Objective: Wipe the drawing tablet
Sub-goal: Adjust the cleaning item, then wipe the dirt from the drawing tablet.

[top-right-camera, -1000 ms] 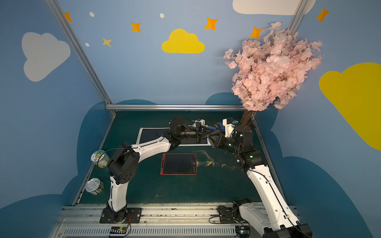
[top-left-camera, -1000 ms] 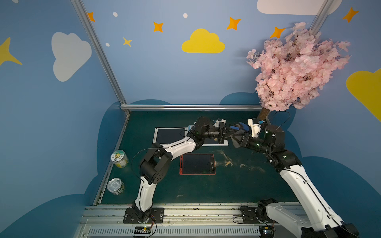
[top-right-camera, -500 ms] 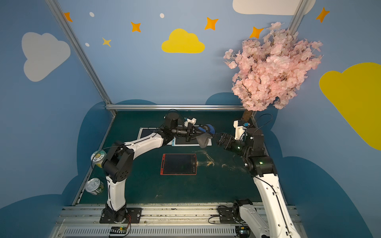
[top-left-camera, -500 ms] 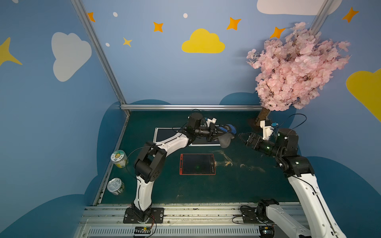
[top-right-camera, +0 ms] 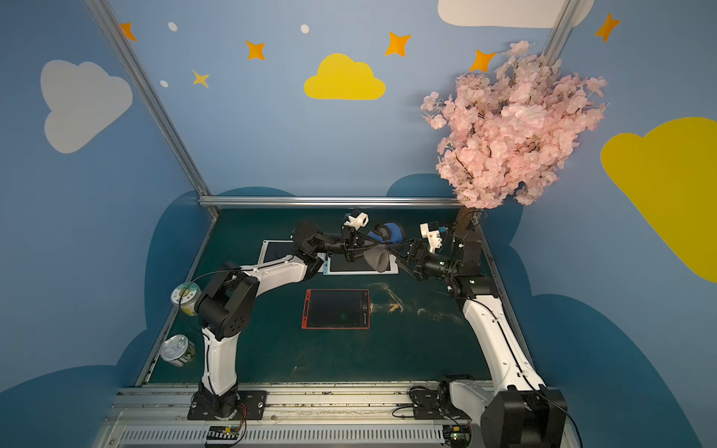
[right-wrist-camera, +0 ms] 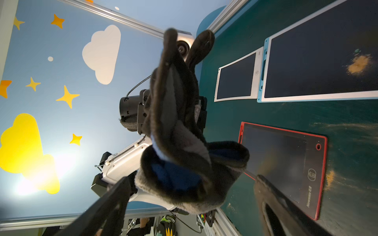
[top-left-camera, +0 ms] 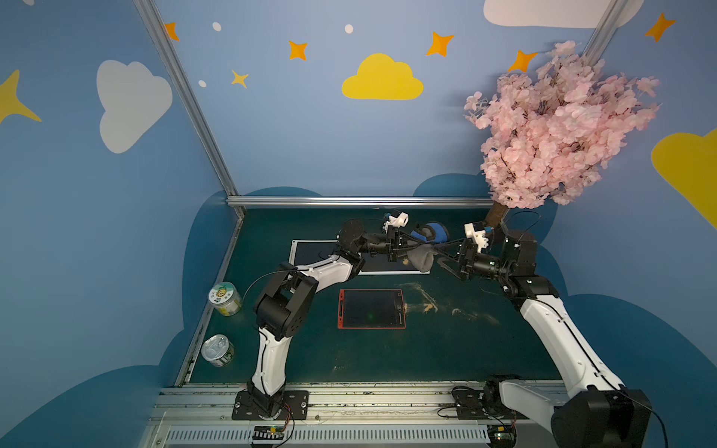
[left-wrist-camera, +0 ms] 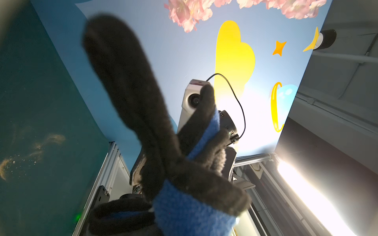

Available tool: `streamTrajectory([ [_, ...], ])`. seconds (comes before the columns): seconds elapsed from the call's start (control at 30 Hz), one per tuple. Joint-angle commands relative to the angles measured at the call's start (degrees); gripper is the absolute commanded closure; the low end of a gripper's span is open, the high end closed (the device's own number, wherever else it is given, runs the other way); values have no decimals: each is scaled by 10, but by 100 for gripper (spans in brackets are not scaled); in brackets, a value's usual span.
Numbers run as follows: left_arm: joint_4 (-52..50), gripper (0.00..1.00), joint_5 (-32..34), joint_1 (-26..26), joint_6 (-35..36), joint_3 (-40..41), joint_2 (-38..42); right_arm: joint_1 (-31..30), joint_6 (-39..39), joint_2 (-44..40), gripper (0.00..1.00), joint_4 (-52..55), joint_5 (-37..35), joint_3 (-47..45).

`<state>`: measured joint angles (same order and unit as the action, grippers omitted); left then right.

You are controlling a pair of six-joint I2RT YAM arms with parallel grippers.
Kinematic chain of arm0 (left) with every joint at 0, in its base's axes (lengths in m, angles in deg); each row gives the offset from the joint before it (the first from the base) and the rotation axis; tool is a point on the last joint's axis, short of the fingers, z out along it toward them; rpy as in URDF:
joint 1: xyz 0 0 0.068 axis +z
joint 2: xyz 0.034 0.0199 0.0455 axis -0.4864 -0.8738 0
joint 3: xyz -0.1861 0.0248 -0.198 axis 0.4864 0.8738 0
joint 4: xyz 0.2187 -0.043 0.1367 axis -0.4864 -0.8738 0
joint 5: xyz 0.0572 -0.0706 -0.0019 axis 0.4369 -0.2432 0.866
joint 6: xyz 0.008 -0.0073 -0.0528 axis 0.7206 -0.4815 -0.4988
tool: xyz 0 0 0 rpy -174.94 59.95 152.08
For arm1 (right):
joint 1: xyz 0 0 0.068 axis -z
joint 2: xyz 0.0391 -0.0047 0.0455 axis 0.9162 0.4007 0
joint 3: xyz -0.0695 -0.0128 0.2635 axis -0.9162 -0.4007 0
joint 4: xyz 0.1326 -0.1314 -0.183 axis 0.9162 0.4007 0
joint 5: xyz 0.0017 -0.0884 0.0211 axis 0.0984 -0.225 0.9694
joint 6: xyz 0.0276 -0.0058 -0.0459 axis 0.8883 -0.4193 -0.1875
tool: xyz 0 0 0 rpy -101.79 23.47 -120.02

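Dark green surface (top-left-camera: 446,349) between blue, cloud-painted walls. Your left gripper (top-left-camera: 406,248) is clamped on a fuzzy grey-and-blue cloth (top-left-camera: 421,262), raised just above the far blue-framed drawing tablet (right-wrist-camera: 317,61), which lies flat and glossy, long side left-to-right, smudged with orange powder (right-wrist-camera: 359,64). Your right gripper (top-left-camera: 433,254) gapes wide either side of the cloth, gripping nothing.

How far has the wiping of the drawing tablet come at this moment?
Done: the cloth is off the table, and the left pincer is shut on it in the air.
In hand: the right pincer stands open at the cloth, not gripping it.
Left: all the wiping. A brown smudge lies on the blue-framed tablet, and the cloth touches neither it nor the red-framed tablet.
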<state>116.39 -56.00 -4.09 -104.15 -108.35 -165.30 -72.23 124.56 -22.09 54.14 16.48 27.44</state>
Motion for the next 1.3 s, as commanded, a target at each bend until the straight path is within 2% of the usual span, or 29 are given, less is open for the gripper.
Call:
streamTrajectory([
  [0.0,80,97,11,-9,-52,-7,8,-9,8,-11,5,-42,40,0],
  [0.17,89,97,7,-36,-100,-55,-14,-21,4,-3,6,-52,34,-4],
  [0.27,67,97,1,-52,-98,-67,-20,-24,9,5,6,-63,43,1],
  [0.5,90,97,-3,-60,-132,-59,-24,-19,5,-8,15,-53,15,7],
  [0.53,92,97,-6,-61,-134,-53,-23,-18,6,-13,19,-55,8,6],
  [0.6,93,97,-10,-61,-132,-41,-20,-15,7,-21,37,-58,-5,6],
  [0.67,98,97,-9,-61,-132,-30,-19,-14,6,-23,56,-60,-10,8],
  [0.77,108,97,-8,-61,-138,-23,-20,-14,4,-22,92,-47,-11,14],
  [0.8,111,97,-7,-61,-139,-21,-20,-13,1,-21,100,-42,-11,16],
  [0.83,111,94,-7,-60,-139,-20,-20,-13,-3,-22,100,-37,-11,16],
  [0.87,108,86,-5,-58,-135,-17,-17,-13,-6,-22,100,-32,-12,16],
  [0.9,100,72,-3,-55,-126,-9,-14,-13,-10,-25,100,-27,-15,17],
  [0.93,86,64,-4,-50,-112,1,-6,-12,-16,-28,100,-18,-18,18],
  [1.07,5,47,-14,-30,-39,43,31,-12,-56,-48,100,37,-47,29],
  [1.13,-77,33,-16,-11,22,75,64,-12,-86,-66,100,67,-74,36],
  [1.2,-191,31,-9,17,108,111,106,-13,-118,-86,100,87,-109,37],
  [1.27,-361,30,4,47,235,135,156,-14,-151,-97,100,134,-146,50],
])
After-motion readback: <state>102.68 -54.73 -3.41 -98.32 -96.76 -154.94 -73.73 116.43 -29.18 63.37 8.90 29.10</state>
